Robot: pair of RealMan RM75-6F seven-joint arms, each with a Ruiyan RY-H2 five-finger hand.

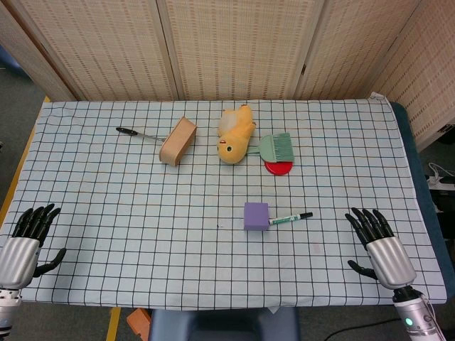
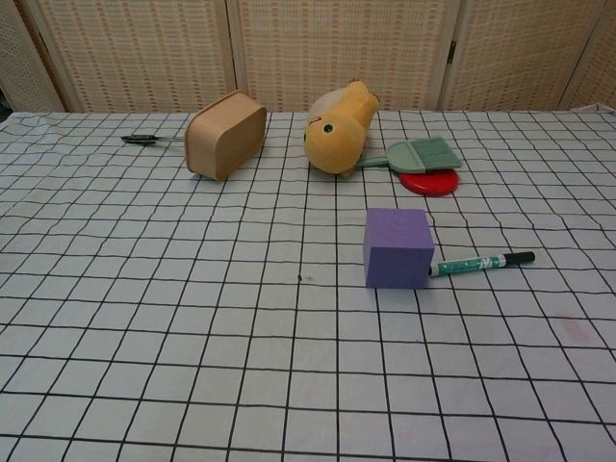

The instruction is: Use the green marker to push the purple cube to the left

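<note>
A purple cube (image 1: 256, 215) (image 2: 397, 248) sits on the checked tablecloth, right of centre. The green marker (image 1: 290, 218) (image 2: 480, 263) lies flat just right of the cube, its near end touching or almost touching the cube's side and its black cap pointing right. My right hand (image 1: 377, 241) hovers over the table's right front, fingers spread and holding nothing, well right of the marker. Holding nothing as well, my left hand (image 1: 28, 238) is held above the left front corner with fingers apart. Neither hand shows in the chest view.
Toward the back stand a tipped wooden box (image 1: 178, 141) (image 2: 225, 134), a yellow plush duck (image 1: 235, 133) (image 2: 341, 127), a green brush (image 1: 277, 147) (image 2: 416, 155) over a red disc (image 1: 279, 167) (image 2: 429, 182), and a black-handled tool (image 1: 136, 133) (image 2: 144, 140).
</note>
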